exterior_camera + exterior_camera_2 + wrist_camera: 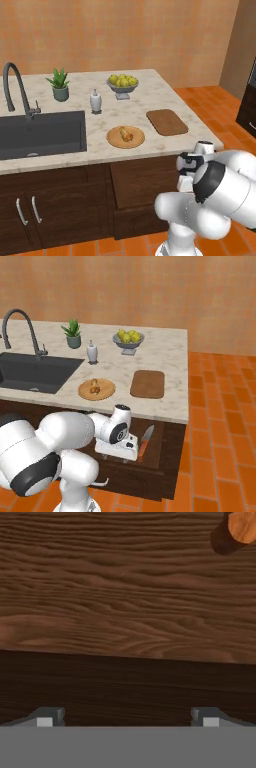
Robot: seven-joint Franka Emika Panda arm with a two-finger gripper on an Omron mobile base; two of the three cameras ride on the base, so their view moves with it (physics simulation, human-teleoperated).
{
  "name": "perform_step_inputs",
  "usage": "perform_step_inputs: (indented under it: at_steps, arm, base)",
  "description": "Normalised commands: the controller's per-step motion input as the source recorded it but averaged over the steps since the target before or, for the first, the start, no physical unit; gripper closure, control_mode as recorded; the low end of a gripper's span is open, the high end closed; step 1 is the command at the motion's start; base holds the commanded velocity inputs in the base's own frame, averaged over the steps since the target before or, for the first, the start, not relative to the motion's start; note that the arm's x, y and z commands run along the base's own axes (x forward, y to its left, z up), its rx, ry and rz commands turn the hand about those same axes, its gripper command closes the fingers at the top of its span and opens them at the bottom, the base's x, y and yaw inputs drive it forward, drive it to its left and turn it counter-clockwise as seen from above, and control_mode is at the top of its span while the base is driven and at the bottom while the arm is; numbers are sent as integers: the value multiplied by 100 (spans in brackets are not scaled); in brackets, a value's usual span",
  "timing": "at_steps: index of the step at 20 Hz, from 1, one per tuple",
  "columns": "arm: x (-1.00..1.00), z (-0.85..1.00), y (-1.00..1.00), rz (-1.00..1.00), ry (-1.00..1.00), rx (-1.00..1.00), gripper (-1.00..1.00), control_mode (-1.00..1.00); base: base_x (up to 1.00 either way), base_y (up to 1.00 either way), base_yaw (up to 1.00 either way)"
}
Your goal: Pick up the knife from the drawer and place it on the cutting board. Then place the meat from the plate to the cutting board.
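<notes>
Gripper [127, 719] fingers spread, holding nothing, above the open dark brown wooden drawer [125, 602].
Orange-red-handled knife [146, 440] lies in that drawer, just beside my hand. I risk descending off-centre and nudging the knife aside rather than straddling its handle.

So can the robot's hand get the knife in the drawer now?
Probably yes. The drawer is pulled open, the knife lies uncovered inside, and the gripper hangs open just beside it with nothing between them. It only needs to shift over.
</notes>
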Motion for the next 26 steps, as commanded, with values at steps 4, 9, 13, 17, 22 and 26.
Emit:
perform_step_inputs:
  at_steps: [4,9,13,17,22,26]
  arm:
    - [-84,-1,-7,0,23,7,-100,-100]
    - [9,29,-32,2,1,1,-100,-100]
    - [49,5,-58,3,-1,0,-100,-100]
    - [55,-10,-27,0,0,0,-100,-100]
    - [55,-11,-5,0,0,0,-100,-100]
    - [28,-14,-8,-1,6,0,-100,-100]
  base:
    - [0,0,0]
    - [0,0,0]
    - [0,0,0]
    - [0,0,0]
    - [0,0,0]
    - [0,0,0]
